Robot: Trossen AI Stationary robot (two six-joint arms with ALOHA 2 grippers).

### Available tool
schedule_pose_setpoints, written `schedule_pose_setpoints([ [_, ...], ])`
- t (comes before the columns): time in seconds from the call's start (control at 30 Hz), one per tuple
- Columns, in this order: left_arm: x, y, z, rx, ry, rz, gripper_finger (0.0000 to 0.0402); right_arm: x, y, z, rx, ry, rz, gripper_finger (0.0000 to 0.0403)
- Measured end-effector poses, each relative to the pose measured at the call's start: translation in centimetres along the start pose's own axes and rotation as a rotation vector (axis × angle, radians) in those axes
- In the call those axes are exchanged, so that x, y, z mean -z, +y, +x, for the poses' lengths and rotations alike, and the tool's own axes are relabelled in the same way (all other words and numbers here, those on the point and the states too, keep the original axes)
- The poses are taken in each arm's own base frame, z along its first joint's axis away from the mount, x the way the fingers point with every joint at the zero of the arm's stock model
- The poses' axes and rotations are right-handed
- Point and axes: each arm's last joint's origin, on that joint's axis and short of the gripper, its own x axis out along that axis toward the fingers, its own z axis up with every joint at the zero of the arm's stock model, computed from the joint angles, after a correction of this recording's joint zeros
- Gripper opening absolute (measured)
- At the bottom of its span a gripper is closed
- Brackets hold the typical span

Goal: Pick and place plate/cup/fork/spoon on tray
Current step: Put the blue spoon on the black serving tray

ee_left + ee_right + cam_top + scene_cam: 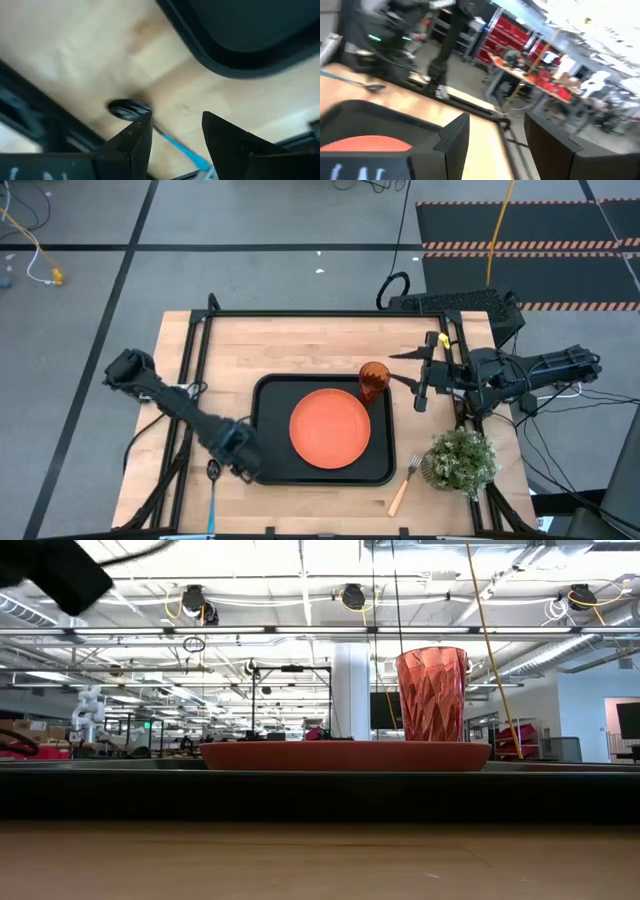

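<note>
We see the large black rectangular tray mid-counter, carrying the round flat orange plate and, upright at its far right corner, the small translucent orange tumbler cup. The left gripper hovers off the tray's near left corner, jaws partly open and empty, above the spoon with its dark metal bowl and thin blue handle. The right gripper waits just right of the cup, jaws apart, holding nothing. The tan-handled silver fork lies beside a small potted plant. We read no writing anywhere.
</note>
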Motion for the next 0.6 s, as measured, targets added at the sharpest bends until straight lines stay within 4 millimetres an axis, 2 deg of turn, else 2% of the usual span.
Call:
schedule_pose_setpoints([
  [0.1,2.0,-0.5,0.6,0.032,-0.037,-0.038,0.0177,0.0,-0.1,0.0,0.026,0.003,-0.006,0.018],
  [0.37,6.5,0.0,1.8,0.049,-0.151,-0.32,0.0177,0.1,0.0,0.0,0.022,0.01,-0.016,0.018],
  [0.5,7.9,0.7,3.0,0.047,-0.172,-0.441,0.0177,0.2,0.0,0.1,0.018,0.016,-0.007,0.018],
  [0.6,8.1,0.6,4.2,0.093,-0.14,-0.425,0.0177,0.3,0.1,0.0,0.013,0.025,0.0,0.018],
])
